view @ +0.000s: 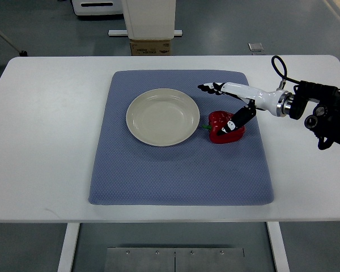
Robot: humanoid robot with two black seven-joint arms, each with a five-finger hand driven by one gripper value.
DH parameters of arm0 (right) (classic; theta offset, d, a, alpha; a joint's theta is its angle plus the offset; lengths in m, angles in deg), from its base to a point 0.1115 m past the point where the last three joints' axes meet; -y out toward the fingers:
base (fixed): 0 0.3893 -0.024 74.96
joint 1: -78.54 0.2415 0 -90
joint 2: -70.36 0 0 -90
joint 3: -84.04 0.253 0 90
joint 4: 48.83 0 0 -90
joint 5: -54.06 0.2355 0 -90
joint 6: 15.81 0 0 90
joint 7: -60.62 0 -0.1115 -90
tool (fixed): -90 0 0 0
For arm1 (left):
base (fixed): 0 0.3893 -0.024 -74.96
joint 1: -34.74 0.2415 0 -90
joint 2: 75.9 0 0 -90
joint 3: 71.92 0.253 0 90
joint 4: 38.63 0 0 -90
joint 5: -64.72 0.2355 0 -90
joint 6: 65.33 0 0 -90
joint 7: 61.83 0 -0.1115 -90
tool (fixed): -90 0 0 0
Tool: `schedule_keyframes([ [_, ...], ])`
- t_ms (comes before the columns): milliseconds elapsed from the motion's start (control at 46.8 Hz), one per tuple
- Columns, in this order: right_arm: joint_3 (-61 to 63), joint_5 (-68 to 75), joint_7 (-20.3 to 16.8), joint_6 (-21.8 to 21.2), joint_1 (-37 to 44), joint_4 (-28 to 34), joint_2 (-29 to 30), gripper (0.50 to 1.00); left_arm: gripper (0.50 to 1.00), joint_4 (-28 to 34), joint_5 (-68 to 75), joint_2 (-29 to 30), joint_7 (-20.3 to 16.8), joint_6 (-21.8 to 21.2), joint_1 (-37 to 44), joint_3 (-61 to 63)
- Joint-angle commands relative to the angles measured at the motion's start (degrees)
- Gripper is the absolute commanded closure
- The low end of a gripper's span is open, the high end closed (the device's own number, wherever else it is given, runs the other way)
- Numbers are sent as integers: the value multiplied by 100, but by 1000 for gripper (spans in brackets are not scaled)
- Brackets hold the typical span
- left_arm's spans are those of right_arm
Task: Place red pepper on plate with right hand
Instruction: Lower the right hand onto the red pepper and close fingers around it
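From my remote station: the right hand (231,106) reaches in over the blue mat (181,170), its white fingers (212,87) stretched flat and spread toward the plate (137,134), while the dark thumb (237,120) angles down onto the red pepper (216,119) — nothing pinched yet, as far as I can judge. The pepper lies on the mat just beside the plate's right rim, green stem pointing at the plate, not on it. I read it as light, hollow and glossy, likely a smooth-skinned prop that will slide under a loose touch. I would close across its broad lobed body, thumb opposite fingers, rather than on the thin stem. The plate looks shallow, so a low, gentle release should keep the pepper from rolling off. The left arm is out of view.
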Motion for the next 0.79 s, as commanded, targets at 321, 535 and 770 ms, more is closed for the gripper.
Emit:
schedule_keyframes([
  [321,-250,-129,-10,180,-27,-69,58,513,500,-1,0,0,0,0,0,0],
  [535,-532,-146,-10,312,-18,-209,102,515,500,-1,0,0,0,0,0,0],
  [770,-593,-146,-10,312,-18,-262,102,565,500,-1,0,0,0,0,0,0],
])
